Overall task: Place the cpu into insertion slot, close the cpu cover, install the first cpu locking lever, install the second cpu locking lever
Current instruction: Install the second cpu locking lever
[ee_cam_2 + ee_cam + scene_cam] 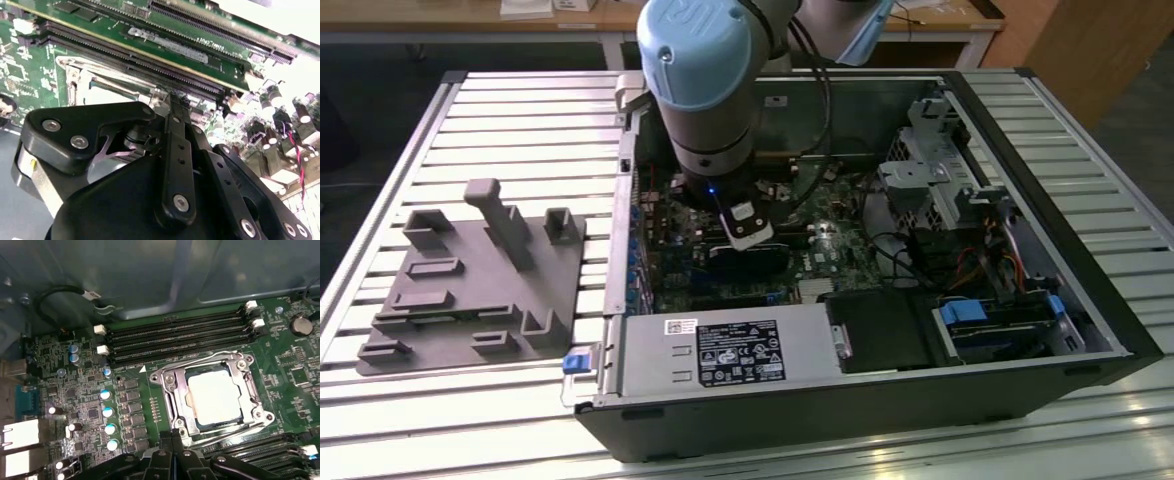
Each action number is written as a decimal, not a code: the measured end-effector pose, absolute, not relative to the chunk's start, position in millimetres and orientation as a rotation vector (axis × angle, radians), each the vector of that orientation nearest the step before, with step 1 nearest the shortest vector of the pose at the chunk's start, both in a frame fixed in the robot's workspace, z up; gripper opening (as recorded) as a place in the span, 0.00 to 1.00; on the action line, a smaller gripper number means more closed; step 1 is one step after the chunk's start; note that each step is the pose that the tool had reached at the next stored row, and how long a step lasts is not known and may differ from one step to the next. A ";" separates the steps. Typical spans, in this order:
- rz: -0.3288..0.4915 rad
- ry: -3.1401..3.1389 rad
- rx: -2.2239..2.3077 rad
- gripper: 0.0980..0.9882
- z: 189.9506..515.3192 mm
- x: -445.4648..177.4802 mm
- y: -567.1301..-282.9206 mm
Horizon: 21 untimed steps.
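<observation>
In the first wrist view the cpu, a square chip with a pale metal top, lies in the insertion slot on the green board. The silver cpu cover is folded down around it. One wire locking lever runs along the side by the memory slots, and a second lever runs along the opposite side. I cannot tell whether either is latched. My gripper is shut, its tips at the socket's corner beside the second lever. In the second wrist view my gripper hides most of the cover.
Long black memory slots flank the socket. Blue-topped capacitors and a looped black cable sit near it. In the exterior view the arm reaches into the open computer case. A grey fixture lies on the slatted table.
</observation>
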State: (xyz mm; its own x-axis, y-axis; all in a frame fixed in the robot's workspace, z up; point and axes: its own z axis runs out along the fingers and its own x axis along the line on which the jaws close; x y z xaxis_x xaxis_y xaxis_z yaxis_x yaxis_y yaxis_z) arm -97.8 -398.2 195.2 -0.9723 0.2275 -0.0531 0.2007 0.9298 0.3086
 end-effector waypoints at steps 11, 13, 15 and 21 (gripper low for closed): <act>0.454 2.999 0.332 0.01 212.9 -97.7 -398.2; 0.453 2.999 0.332 0.01 213.0 -97.4 -398.3; 0.449 2.999 0.333 0.01 213.0 -94.1 -398.3; 0.442 3.000 0.335 0.01 212.9 -75.8 -398.3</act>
